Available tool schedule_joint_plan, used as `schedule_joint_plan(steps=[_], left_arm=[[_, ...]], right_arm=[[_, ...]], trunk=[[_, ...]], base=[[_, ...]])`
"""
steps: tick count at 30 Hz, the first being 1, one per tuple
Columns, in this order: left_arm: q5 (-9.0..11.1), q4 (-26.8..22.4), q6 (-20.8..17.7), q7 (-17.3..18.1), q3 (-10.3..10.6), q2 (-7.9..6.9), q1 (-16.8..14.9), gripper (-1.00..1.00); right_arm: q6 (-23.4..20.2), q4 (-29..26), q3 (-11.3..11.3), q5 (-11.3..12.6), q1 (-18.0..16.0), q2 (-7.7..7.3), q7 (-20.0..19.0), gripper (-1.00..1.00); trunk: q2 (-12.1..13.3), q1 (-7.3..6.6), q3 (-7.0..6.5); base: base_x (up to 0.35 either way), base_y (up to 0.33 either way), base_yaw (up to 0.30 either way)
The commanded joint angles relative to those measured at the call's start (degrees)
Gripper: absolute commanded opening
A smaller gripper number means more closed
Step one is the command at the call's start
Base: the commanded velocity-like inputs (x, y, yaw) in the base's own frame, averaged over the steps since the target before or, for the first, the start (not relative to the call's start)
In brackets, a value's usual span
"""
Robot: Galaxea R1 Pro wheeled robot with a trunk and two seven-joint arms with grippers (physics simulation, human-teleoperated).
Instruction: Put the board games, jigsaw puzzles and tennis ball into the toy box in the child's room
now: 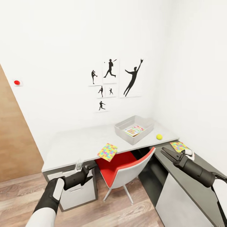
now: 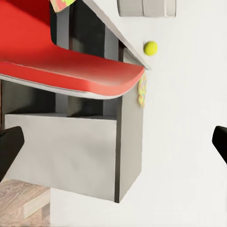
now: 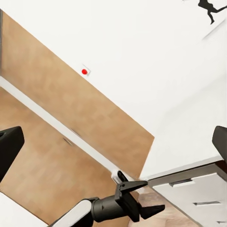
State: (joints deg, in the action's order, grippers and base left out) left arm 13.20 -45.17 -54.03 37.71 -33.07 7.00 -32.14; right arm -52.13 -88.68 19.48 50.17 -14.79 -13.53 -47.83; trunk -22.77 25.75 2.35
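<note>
- Door (image 1: pixel 14 138): wood panel at the far left of the head view, with a red button (image 1: pixel 17 82) on the white wall beside it.
- Left gripper (image 1: pixel 82 171): held low before the desk's drawer unit (image 1: pixel 77 189); fingers spread apart, grasping nothing. The right wrist view shows it from the side (image 3: pixel 142 198), fingers parted.
- Desk (image 1: pixel 72 142): long pale grey top along the wall, joined at the right corner to a lower dark cabinet (image 1: pixel 201 189).
- Puzzle (image 1: pixel 107 152): multicoloured slab lying flat at the desk's front edge, overhanging it slightly above the chair; turned diagonally, one corner pointing toward the robot.
- Chair (image 1: pixel 124 171): red seat, grey shell, tucked under the desk.
- Posters (image 1: pixel 115 82): black baseball silhouettes on the wall above the desk.
- Toy box (image 1: pixel 121 132): shallow grey bin on the desk near the corner, long axis running diagonally from near left to far right; a printed board game (image 1: pixel 134 130) lies flat inside, along the same axis.
- Ball (image 1: pixel 159 136): yellow-green, on the desk just right of the box, apart from it; also seen from the left wrist (image 2: pixel 150 48).
- Second puzzle (image 1: pixel 178 146): flat on the lower cabinet top, just beyond the right gripper.
- Right gripper (image 1: pixel 170 154): over the cabinet, pointing toward the desk corner; fingers spread apart, empty.
</note>
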Motion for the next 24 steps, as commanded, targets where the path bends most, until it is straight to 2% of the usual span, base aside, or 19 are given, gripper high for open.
schedule_joint_plan(steps=[1,6,16,19,21,24], left_arm=[[-0.3,0.3,-0.3,0.3,-0.3,0.06,-0.1,1.0],[-0.3,1.8,-0.1,0.2,-0.2,0.04,-0.2,1.0],[-0.3,2.0,0.1,0.2,-0.2,0.03,-0.2,1.0],[-0.3,2.0,0.1,0.2,-0.2,0.03,-0.2,1.0],[-0.3,2.0,0.1,0.2,-0.2,0.03,-0.2,1.0],[-0.3,2.0,0.1,0.2,-0.2,0.03,-0.2,1.0]], right_arm=[[-0.3,0.0,0.1,0.0,-0.1,-0.01,-0.2,1.0],[-0.3,0.0,0.1,0.1,-0.1,-0.01,-0.2,1.0],[-1.7,-1.2,0.2,0.5,0.0,-0.07,-0.7,1.0],[-5.1,-1.5,0.4,0.7,0.3,-0.09,-4.2,1.0],[-7.2,-1.7,0.6,0.8,0.4,-0.09,-8.4,1.0],[-7.9,-1.7,0.7,0.9,0.4,-0.05,-11.3,1.0]], trunk=[[-0.1,0.03,0.14],[-0.1,0.03,0.14],[-0.1,0.03,0.14],[-0.1,0.03,0.14],[-0.1,0.03,0.14],[-0.1,0.03,0.14]], base=[[-0.089,-0.181,0.0],[-0.07,-0.16,0.0],[-0.007,-0.025,0.0],[0.0,-0.005,0.0],[0.0,-0.002,0.0],[0.0,0.0,0.0]])
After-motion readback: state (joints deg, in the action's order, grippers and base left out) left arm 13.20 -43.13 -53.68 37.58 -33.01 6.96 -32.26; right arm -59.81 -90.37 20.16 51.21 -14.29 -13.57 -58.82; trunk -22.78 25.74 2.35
